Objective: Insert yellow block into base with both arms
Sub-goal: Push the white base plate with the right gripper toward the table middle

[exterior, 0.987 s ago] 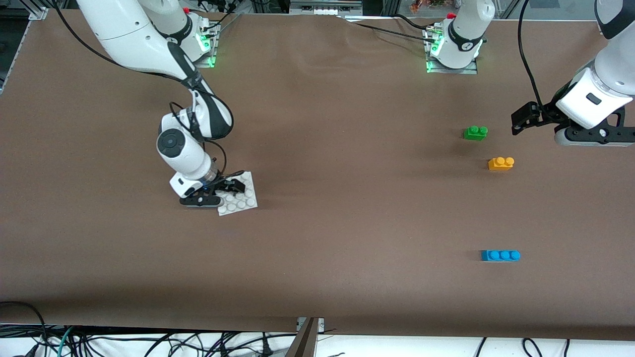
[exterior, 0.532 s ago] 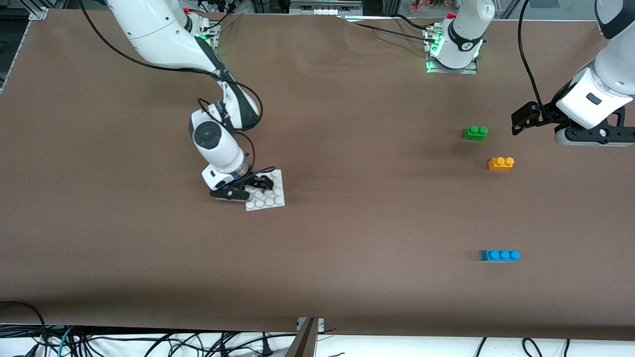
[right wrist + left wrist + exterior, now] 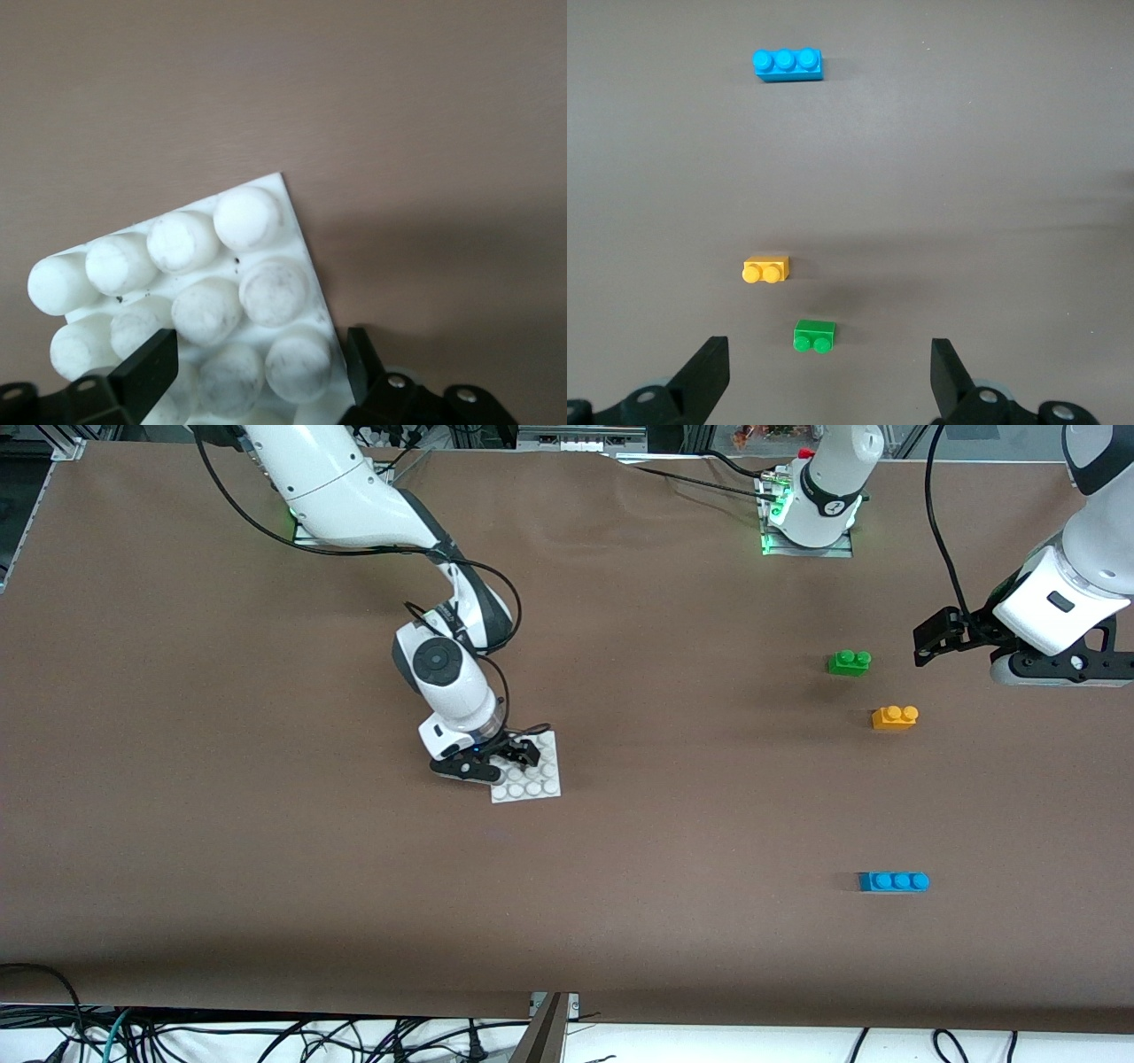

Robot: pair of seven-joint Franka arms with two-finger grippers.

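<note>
The white studded base (image 3: 536, 781) is in my right gripper (image 3: 514, 760), which is shut on one edge of it, low over the middle of the table. In the right wrist view the base (image 3: 213, 266) fills the space between the fingers (image 3: 146, 372). The yellow block (image 3: 895, 716) lies free on the table toward the left arm's end; it also shows in the left wrist view (image 3: 766, 268). My left gripper (image 3: 930, 642) hangs open and empty above the table beside the green brick. In its own view (image 3: 828, 381) the jaws stand wide apart.
A green two-stud brick (image 3: 849, 662) lies just farther from the front camera than the yellow block. A blue three-stud brick (image 3: 894, 881) lies nearer the camera. Both show in the left wrist view, green (image 3: 814, 336) and blue (image 3: 788, 64). Brown table (image 3: 673, 797) between base and bricks.
My right arm has carried the base across the table toward the left arm's end. The left arm and the three bricks have not moved.
</note>
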